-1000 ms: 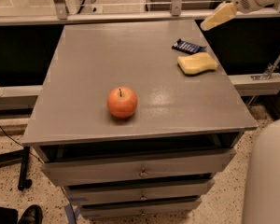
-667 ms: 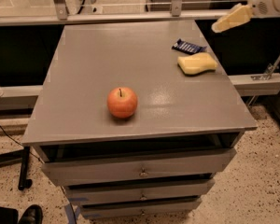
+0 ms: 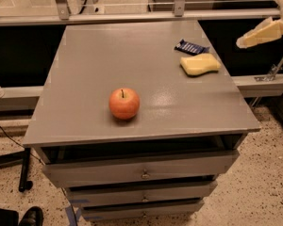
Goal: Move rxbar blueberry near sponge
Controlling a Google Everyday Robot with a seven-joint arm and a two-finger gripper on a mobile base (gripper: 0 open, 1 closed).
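**The blue bar sits by the sponge**

We see a gray table [image 3: 108, 55] with drawers [image 3: 141, 171] under it. The rxbar blueberry [image 3: 191, 46] lies flat near the far right corner of the table. It is in a dark blue wrapper. The sponge [image 3: 200, 64] is pale yellow and lies just in front of the bar. They are so close that we cannot tell if they touch.

A red-orange apple [image 3: 124, 103] stands well apart from them, nearer the front of the table.

The gripper [image 3: 262, 32] is off to the right, past the table's edge. It is not touching the bar or the sponge. It is open.
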